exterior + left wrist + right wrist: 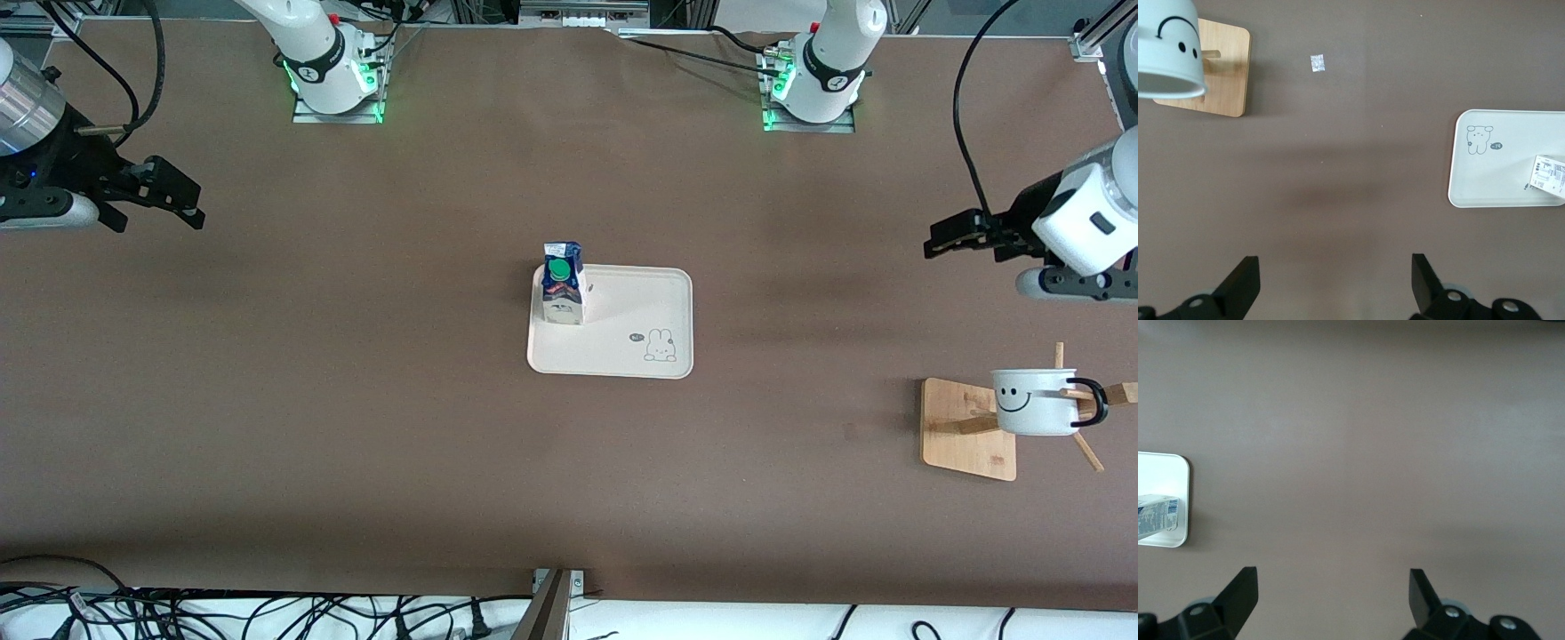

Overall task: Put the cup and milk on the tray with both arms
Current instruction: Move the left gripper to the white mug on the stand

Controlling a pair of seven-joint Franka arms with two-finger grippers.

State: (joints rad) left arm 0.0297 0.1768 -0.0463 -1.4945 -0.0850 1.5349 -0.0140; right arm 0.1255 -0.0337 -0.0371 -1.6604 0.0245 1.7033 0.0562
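Note:
The milk (564,284) stands upright on the cream tray (622,351), in the tray's corner toward the right arm's end and farther from the front camera. The tray (1491,173) and the carton's printed side (1548,177) show in the left wrist view, and both show again as the tray (1165,470) and the milk (1157,513) in the right wrist view. The cup (1031,402) hangs on a wooden rack at the left arm's end, smiley face outward. My left gripper (944,238) (1336,267) hovers open over bare table beside the rack. My right gripper (182,203) (1333,583) hovers open at the right arm's end.
The rack's square wooden base (960,427) and its pegs carry the cup (1168,50). A small shiny scrap (1317,63) lies on the brown table between rack and tray. Cables (267,613) run along the edge nearest the front camera.

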